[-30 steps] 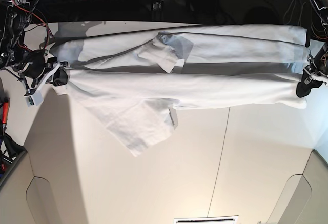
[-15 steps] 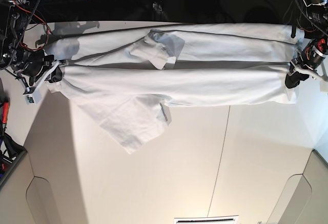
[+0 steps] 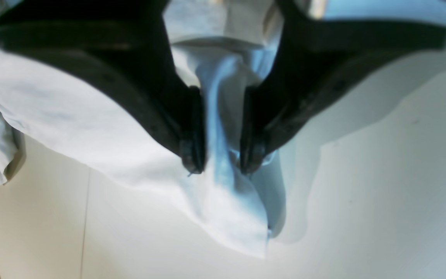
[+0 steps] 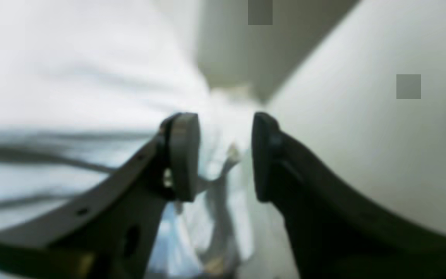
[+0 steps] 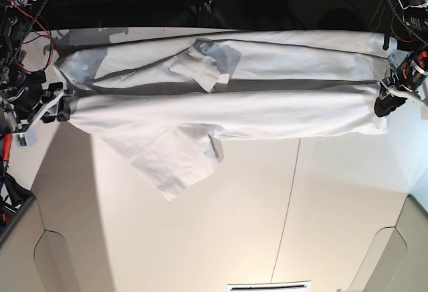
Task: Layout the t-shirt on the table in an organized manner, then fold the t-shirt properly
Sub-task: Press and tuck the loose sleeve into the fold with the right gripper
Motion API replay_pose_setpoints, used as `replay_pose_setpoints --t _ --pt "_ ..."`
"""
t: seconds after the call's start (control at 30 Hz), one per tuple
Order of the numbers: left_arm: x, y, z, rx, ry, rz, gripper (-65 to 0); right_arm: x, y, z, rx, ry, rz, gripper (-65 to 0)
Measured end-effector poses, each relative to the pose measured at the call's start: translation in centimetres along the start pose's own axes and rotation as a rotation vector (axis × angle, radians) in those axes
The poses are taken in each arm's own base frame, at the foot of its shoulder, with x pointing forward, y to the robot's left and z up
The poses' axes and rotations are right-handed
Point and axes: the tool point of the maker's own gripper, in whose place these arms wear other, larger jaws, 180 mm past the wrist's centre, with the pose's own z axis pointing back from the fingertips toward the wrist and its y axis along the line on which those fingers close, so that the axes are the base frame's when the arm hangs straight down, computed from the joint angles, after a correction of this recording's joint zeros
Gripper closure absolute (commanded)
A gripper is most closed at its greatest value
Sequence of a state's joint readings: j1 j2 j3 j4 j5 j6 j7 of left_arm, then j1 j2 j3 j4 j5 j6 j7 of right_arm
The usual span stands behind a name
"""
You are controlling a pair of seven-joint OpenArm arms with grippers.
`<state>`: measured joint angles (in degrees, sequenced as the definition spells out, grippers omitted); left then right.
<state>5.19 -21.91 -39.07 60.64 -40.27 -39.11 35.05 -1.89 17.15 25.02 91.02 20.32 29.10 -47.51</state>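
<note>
Clearly, our left gripper (image 3: 221, 164) had its jaws parted a little, with a bunched corner of the t-shirt (image 3: 72, 120) lying between them and spilling onto the table (image 3: 381, 201); we could not tell whether the pads still touched it. Our right gripper (image 4: 225, 155) stood open, blurred cloth in the gap. From the base view, the t-shirt (image 5: 227, 115) lay stretched across the table's far part, each arm low at one end.
</note>
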Motion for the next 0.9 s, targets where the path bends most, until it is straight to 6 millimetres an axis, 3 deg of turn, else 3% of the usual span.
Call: replay_pose_setpoints --t 0.2,0.33,0.43,0.6,0.67,0.77,0.9 --pt "0.2 0.0 0.0 0.0 -0.012 0.0 -19.9 8.8 0.5 2.3 0.039 -0.295 -0.019 -22.9" --pt "0.2 0.0 0.0 0.0 -0.011 0.0 -19.9 11.5 1.9 2.1 0.07 -0.348 -0.005 -22.9" --pt "0.4 -0.1 0.0 -0.008 -0.023 0.012 -19.9 12.7 4.2 0.4 0.12 -0.372 0.007 -22.9" --pt "0.6 -0.2 0.0 -0.01 -0.03 0.014 -19.9 11.2 8.7 -6.0 0.215 -0.276 0.014 -23.3" --pt "0.6 -0.2 0.0 -0.01 -0.03 0.014 -19.9 10.1 10.1 -8.6 0.244 -0.224 0.011 -28.3" --pt "0.6 -0.2 0.0 -0.01 -0.03 0.014 -19.9 8.6 11.1 -12.0 0.24 -0.159 0.029 -35.2" --pt "0.6 -0.2 0.0 -0.01 -0.03 0.014 -19.9 6.1 12.4 -15.2 0.222 -0.086 0.038 -35.2"
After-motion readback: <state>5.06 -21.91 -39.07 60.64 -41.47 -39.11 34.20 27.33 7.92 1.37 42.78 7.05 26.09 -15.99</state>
